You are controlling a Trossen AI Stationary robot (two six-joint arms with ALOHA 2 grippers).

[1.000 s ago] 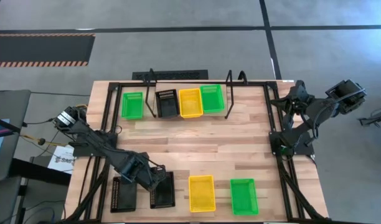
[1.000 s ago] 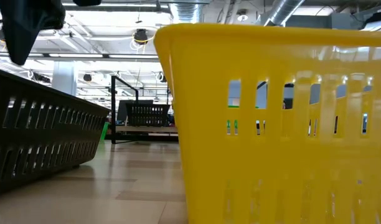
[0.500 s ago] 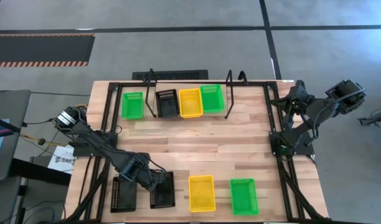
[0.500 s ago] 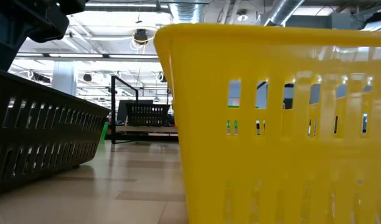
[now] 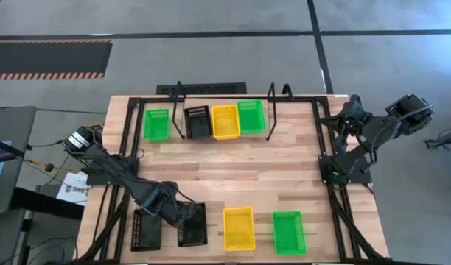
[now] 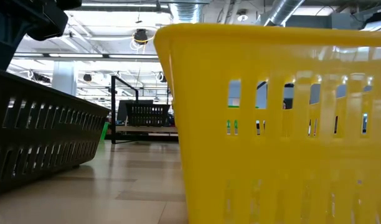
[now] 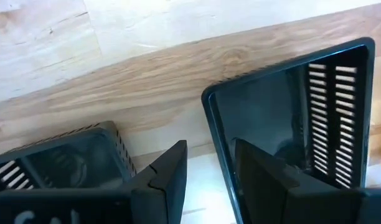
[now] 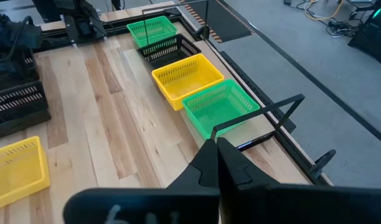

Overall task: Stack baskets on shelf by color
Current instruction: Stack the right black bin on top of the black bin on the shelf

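Two black baskets stand at the table's near left, one beside the other. My left gripper points down, open, over the left wall of the right-hand one. One finger is inside that basket and the other finger outside, over the gap between the two baskets. A yellow basket and a green basket stand on the near edge. On the shelf stand a black, a yellow and a green basket. My right gripper waits shut, high at the table's right edge.
Another green basket stands on the table just left of the shelf. Black frame rails run along the table's left and right edges. Bare wood lies between the shelf and the near row of baskets.
My left gripper has rolled a little about the line it points along, still over the right-hand black basket's left wall. Its fingers stand as far apart as before. The baskets have not moved.
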